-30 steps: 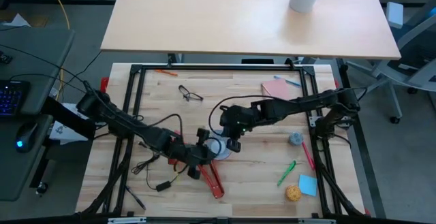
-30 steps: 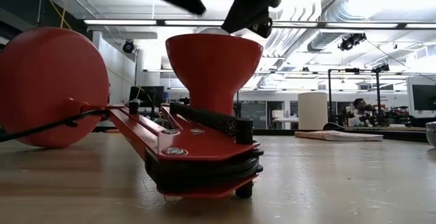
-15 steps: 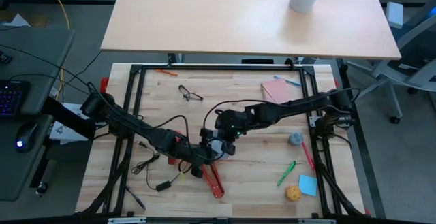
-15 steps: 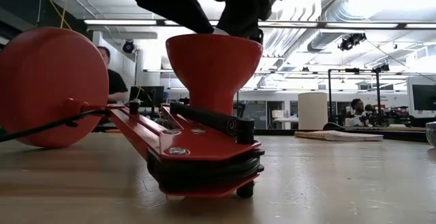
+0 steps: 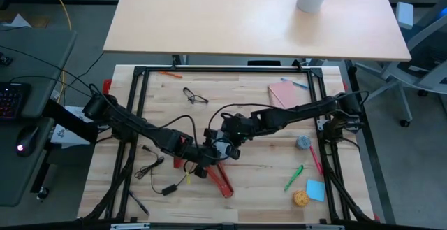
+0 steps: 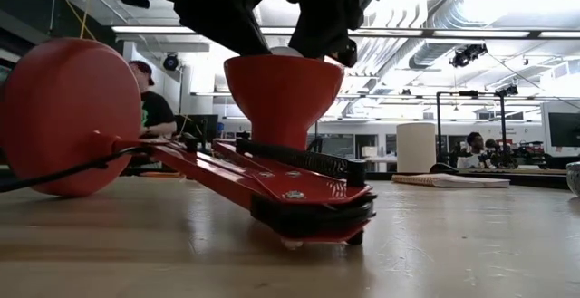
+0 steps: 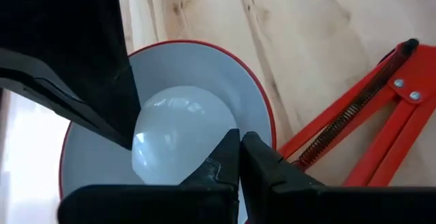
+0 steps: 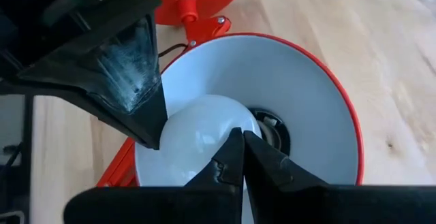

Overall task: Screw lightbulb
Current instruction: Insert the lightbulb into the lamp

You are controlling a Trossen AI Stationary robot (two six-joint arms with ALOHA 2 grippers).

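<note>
We list, left to right: left gripper [image 7: 238, 157], fingers pressed together, holding nothing; lightbulb [image 7: 178, 134], just ahead of both fingertips, inside the red lamp shade [image 8: 320, 108], probably light, slick, fragile, best taken around its widest glass; right gripper [image 8: 242, 157], likewise closed, empty.

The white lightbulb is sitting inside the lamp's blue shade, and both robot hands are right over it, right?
Not quite. The lamp shade is red outside and white inside, not blue; the right wrist view shows its red rim and the low view its red outside. The rest holds: the white lightbulb sits inside it, with the left hand and the right hand both right over it.
</note>
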